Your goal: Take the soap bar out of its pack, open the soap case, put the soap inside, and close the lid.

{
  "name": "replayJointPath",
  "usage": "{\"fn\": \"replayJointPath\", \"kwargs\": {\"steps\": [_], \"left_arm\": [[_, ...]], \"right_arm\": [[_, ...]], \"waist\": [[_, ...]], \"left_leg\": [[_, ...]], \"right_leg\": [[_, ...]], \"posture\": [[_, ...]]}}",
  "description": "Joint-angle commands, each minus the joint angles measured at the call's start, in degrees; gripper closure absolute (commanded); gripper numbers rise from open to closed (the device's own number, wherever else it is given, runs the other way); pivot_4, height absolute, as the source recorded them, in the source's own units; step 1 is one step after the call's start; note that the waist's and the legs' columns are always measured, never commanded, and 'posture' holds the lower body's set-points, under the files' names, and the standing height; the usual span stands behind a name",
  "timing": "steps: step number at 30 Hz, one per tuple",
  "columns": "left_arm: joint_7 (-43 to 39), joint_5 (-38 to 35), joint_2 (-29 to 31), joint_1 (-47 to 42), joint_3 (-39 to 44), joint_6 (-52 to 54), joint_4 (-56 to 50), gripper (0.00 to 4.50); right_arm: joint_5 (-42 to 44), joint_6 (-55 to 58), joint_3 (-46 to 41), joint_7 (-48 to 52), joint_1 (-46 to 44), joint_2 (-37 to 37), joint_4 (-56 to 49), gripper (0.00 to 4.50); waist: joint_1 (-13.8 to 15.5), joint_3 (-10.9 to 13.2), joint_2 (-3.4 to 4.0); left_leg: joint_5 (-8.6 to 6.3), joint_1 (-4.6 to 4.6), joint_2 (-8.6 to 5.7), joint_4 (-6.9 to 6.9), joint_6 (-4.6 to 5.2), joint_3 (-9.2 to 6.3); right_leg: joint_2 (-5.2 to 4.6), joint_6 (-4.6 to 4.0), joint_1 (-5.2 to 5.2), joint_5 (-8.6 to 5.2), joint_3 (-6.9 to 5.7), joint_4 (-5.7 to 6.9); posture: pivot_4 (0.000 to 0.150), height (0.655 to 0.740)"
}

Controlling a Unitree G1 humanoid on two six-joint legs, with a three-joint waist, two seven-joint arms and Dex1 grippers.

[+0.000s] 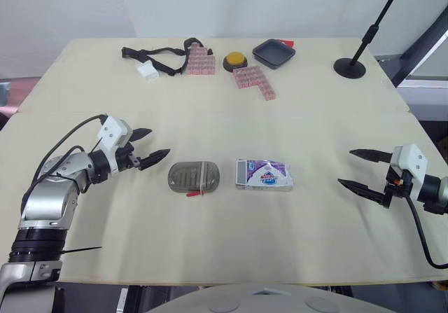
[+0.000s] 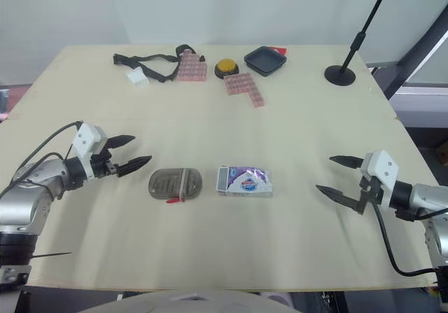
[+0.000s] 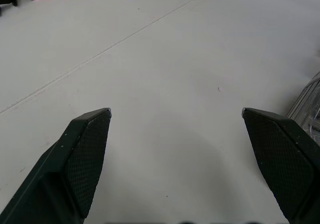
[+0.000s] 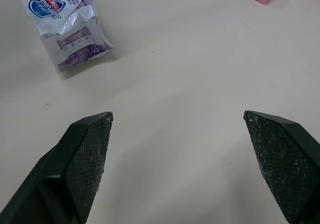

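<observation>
Best to pinch the pack [image 1: 264,175] across its long edges, being probably light, crinkly and slippery over a hard bar; lying flat mid table [image 1: 315,117], just right of the shut case [image 1: 194,177], well apart from left gripper [image 1: 159,142] and right gripper [image 1: 346,167], both spread wide, empty.

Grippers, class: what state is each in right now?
Left gripper: open, holding nothing.
Right gripper: open, holding nothing.
</observation>
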Motion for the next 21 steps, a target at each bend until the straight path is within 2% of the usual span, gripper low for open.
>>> {"fn": "replayJointPath", "kwargs": {"steps": [1,14,21], "left_arm": [[-0.04,0.46,1.12,0.05,0.27,-0.17,-1.52,0.03],[-1.55,-0.66,0.64,-3.01,1.12,-1.01,2.89,0.03],[-6.45,-6.79,0.16,-5.61,2.77,1.29,2.94,0.03]], "right_arm": [[0.22,-2.7,-1.41,1.08,-0.59,-0.49,1.84,0.0],[-0.25,-3.58,-0.54,0.49,-2.17,-0.68,3.4,0.0],[-1.07,-2.49,1.44,2.08,-4.72,-3.09,0.34,0.0]], "waist": [[0.02,0.0,0.0],[0.0,0.0,0.0],[0.16,0.0,0.0]], "left_leg": [[0.0,0.0,0.0,0.0,0.0,0.0],[0.0,0.0,-0.01,0.0,0.01,0.0],[0.01,0.0,-0.01,0.01,0.01,0.0]], "right_leg": [[0.0,0.0,0.0,0.0,0.0,0.0],[0.0,0.0,0.0,0.0,0.0,0.01],[-0.01,0.0,0.0,0.0,0.0,0.02]], "posture": [[0.15,0.74],[0.15,0.74],[0.15,0.74]]}}
